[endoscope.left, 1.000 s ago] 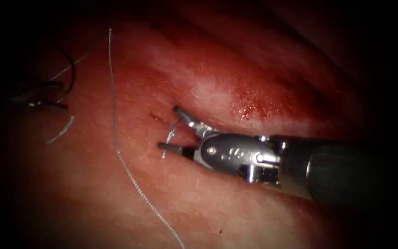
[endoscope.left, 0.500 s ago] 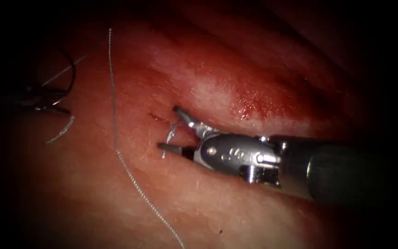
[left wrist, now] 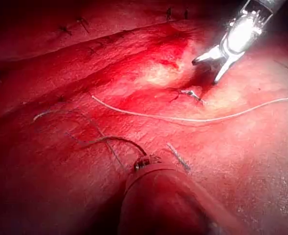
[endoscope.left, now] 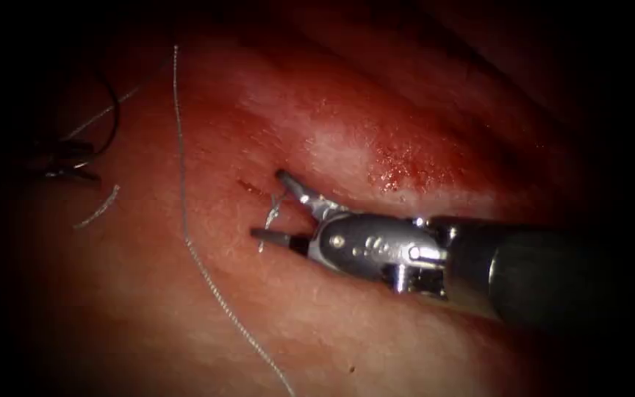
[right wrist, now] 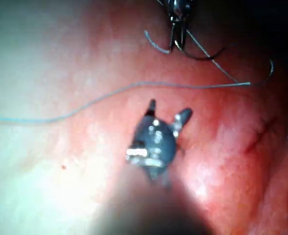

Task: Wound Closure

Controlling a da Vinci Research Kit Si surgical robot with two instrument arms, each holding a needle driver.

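Item one, nearest me: my right tool [endoscope.left: 273, 209], shaft entering from the right, jaws spread wide and holding nothing. They straddle a short knotted thread end [endoscope.left: 275, 209] standing up from the tissue [endoscope.left: 317, 323] at the left end of the cut [endoscope.left: 406, 198].

Item two: long thread [endoscope.left: 185, 235], pale and fine, lying loose across the tissue left of the cut. I judge it light, limp and easily frayed, best taken well clear of the knot.

Item three: red fluid [endoscope.left: 406, 165], a glistening patch beside the cut; I expect the surface to be slippery.

Item four, farthest: my left tool [endoscope.left: 67, 158] at the far left, jaws open around the needle [endoscope.left: 112, 110] near one end of its curve. The needle is a thin dark arc, out of the tissue. I judge it stiff and prone to swivelling; hold it on the body, not the tip.
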